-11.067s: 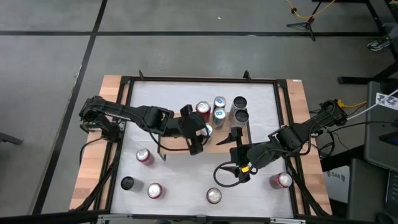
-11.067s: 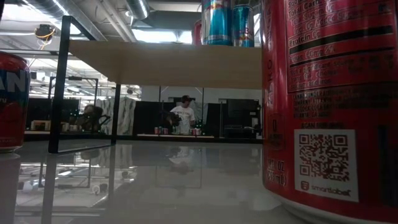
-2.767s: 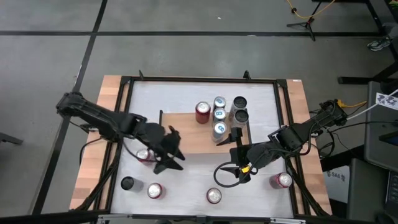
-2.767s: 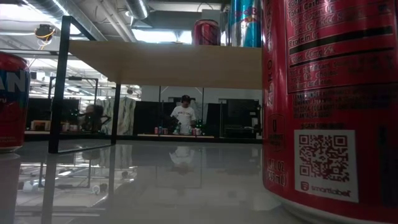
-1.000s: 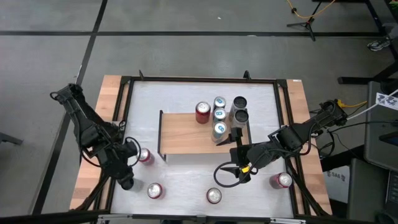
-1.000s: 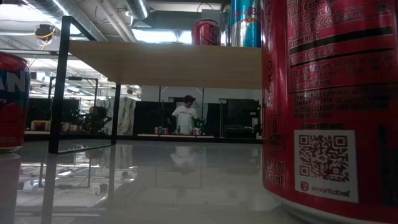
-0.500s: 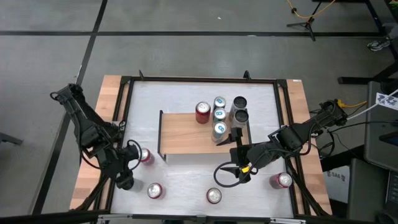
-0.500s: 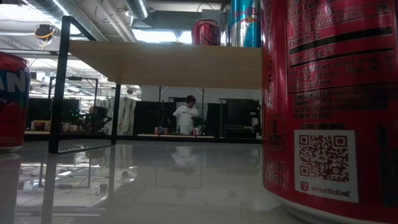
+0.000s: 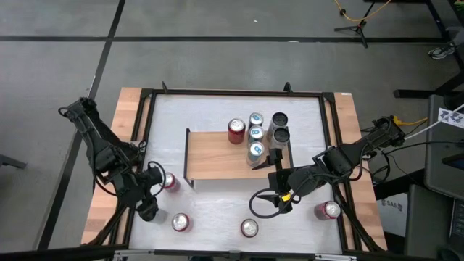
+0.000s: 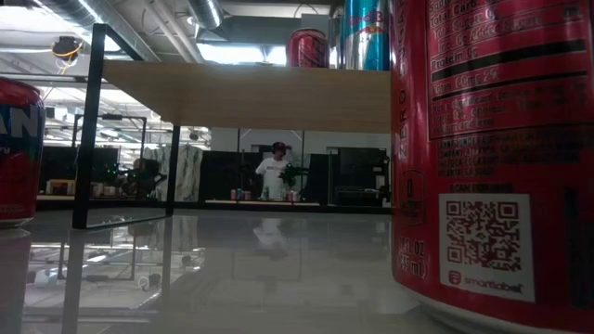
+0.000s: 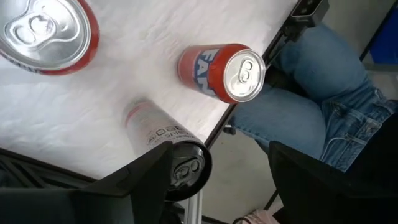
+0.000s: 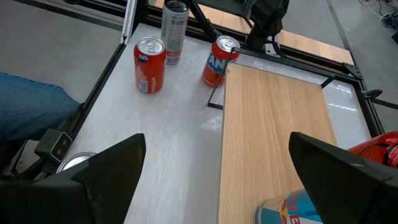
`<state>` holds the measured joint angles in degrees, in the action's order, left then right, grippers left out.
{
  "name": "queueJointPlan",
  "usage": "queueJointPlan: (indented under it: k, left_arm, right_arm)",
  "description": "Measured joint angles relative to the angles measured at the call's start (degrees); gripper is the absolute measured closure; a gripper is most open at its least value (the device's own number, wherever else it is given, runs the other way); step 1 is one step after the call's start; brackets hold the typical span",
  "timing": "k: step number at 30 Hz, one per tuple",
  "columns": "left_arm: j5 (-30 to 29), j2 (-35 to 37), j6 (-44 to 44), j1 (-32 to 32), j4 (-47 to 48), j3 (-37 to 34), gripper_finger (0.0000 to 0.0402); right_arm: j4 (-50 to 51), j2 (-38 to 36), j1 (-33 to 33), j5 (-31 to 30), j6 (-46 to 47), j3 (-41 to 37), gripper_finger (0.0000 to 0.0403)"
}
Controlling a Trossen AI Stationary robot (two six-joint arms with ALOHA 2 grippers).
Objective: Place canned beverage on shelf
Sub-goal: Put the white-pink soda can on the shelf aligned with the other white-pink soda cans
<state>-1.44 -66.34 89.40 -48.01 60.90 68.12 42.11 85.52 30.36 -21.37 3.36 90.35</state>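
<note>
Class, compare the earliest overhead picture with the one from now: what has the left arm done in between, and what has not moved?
The left gripper set a blue can on the shelf, let go, and swung back to the table's near left corner, where it now hangs open over the slim black-topped can. The right gripper, the loose red cans and the other cans on the shelf stayed put.

Left hand (image 9: 148,210) hangs low with fingers spread; right hand (image 9: 276,161) waits, fingers wide.
</note>
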Motion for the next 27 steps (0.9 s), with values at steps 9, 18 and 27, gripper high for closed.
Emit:
queueJointPlan:
  k: [9,18,27]
  left_arm:
    - [0.0,-0.1,0.5,0.0,0.1,0.0,0.0131]
    - [3.5,-0.1,0.5,0.0,0.1,0.0,0.0051]
    - [5.5,-0.1,0.5,-0.8,-3.1,0.0,0.0037]
  right_arm:
    - [0.0,0.0,0.0,0.0,0.0,0.0,0.0017]
    - [0.0,0.0,0.0,0.0,0.0,0.0,0.0017]
    - [0.0,0.0,0.0,0.0,0.0,0.0,0.0017]
